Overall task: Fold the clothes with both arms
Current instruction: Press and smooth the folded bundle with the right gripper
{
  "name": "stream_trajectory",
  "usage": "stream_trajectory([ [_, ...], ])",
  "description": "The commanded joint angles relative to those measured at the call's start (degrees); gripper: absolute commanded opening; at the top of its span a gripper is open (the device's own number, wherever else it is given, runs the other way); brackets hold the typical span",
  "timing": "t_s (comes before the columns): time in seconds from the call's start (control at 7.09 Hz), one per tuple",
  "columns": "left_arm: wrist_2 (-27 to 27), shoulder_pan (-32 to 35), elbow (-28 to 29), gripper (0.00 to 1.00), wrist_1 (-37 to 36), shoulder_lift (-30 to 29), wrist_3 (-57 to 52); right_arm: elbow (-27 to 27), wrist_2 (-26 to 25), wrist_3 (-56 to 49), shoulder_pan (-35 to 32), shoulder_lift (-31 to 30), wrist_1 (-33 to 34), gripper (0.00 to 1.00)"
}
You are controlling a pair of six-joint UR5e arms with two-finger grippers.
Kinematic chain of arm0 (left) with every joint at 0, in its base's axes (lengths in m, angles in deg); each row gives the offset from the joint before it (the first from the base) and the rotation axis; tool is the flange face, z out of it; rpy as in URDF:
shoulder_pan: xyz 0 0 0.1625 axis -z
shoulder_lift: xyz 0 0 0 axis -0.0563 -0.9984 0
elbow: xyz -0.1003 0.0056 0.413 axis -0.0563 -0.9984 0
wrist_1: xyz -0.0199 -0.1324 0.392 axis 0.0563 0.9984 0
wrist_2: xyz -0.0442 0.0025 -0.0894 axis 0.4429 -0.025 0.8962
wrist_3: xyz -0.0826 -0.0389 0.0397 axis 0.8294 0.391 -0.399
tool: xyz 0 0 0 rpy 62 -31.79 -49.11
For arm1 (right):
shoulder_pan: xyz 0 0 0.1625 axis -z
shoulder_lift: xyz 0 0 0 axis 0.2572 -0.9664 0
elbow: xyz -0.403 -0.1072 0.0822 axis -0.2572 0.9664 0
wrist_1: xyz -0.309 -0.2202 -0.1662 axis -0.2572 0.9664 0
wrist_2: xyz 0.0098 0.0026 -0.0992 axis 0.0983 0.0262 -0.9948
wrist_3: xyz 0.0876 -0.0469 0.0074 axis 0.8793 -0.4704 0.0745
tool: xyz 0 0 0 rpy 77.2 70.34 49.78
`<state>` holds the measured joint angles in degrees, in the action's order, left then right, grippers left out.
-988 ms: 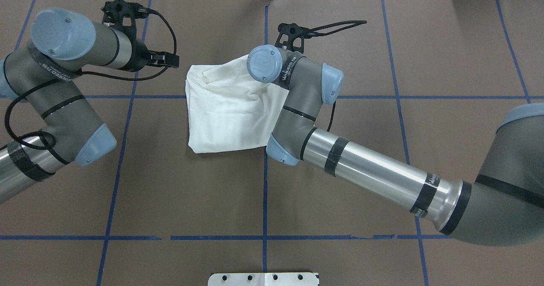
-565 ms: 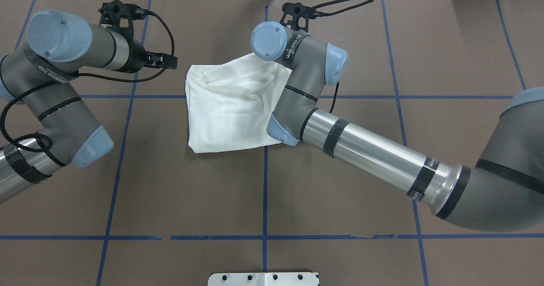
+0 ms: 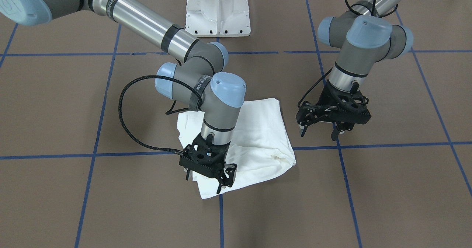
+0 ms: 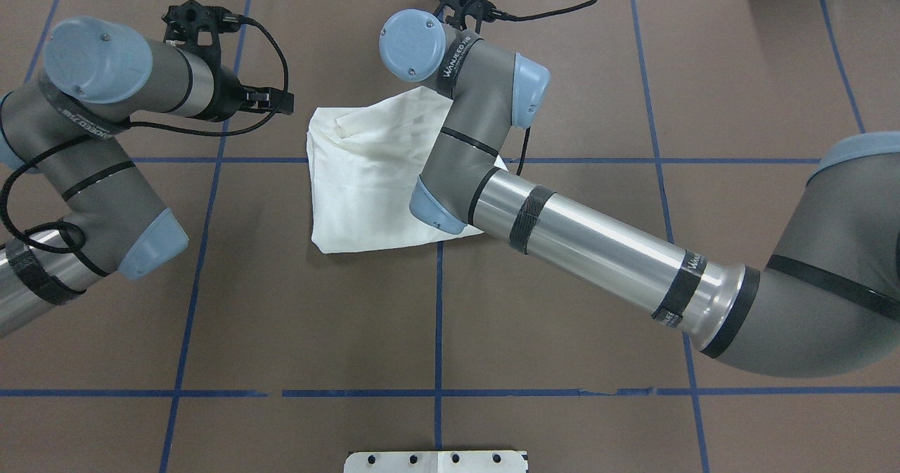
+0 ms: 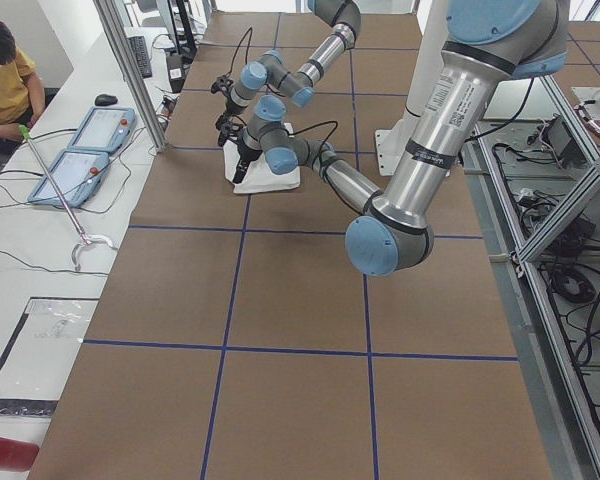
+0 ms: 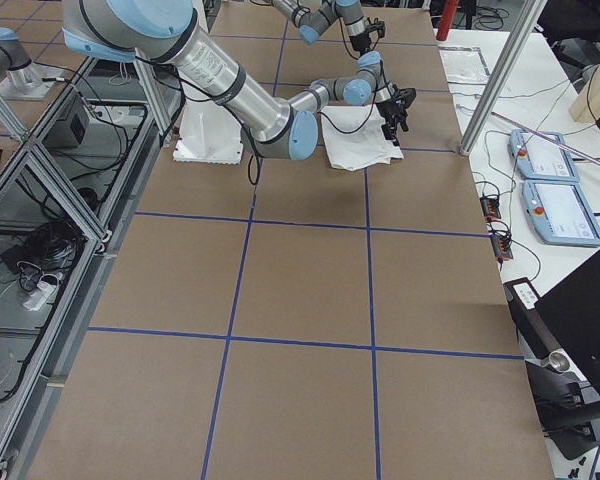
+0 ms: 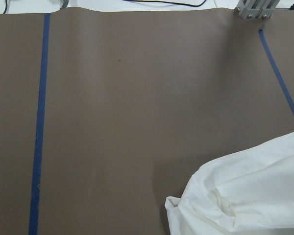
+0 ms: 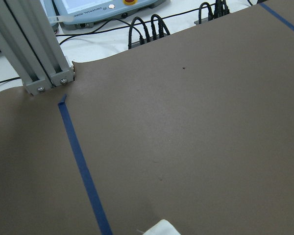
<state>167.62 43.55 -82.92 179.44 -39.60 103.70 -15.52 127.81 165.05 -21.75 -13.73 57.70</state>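
White thin-fabric shirt (image 3: 258, 130): folded into a lumpy rough square, plain side up, creased, with a bunched ridge at the corner nearest the left arm. It lies mid-table on the brown table (image 3: 73, 203), straddling a crossing of blue tape lines (image 3: 110, 154). Right black two-finger gripper (image 3: 206, 181) is over the shirt's operator-side corner, jaws apart, holding nothing. Left black two-finger gripper (image 3: 320, 133) is just beside the shirt, jaws spread, empty.

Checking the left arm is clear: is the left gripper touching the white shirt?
Apart. The front-facing view shows bare brown table between the left gripper and the white shirt's near edge; overhead agrees.
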Motion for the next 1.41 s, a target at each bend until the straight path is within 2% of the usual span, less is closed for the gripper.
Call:
stream_trajectory([
  [0.0,0.0,0.0,-0.1,1.0,0.0,0.0,0.1,0.0,0.1,4.8,1.1,0.2,0.1,0.9],
  [0.14,0.0,0.0,-0.1,1.0,0.0,0.0,0.0,-0.1,0.0,7.5,1.8,0.2,0.1,0.79],
  [0.28,0.0,0.0,-0.1,1.0,0.0,0.0,0.1,-0.6,0.0,9.4,2.2,0.2,0.1,0.56],
  [0.42,0.0,0.0,-0.1,1.0,0.0,0.0,0.1,-0.7,0.0,11.8,2.2,0.3,0.1,0.01],
  [0.99,0.0,-0.2,-0.2,1.0,0.0,0.0,0.6,0.4,-0.4,7.4,-0.8,-0.1,1.5,0.0],
  [1.13,0.0,-0.2,-0.2,1.0,0.0,0.0,0.6,3.0,-4.0,4.8,-0.9,-0.1,1.9,0.0],
  [1.27,0.0,-0.2,-0.2,1.0,0.0,0.0,1.4,3.8,-5.0,3.9,-0.7,0.0,1.8,0.0],
])
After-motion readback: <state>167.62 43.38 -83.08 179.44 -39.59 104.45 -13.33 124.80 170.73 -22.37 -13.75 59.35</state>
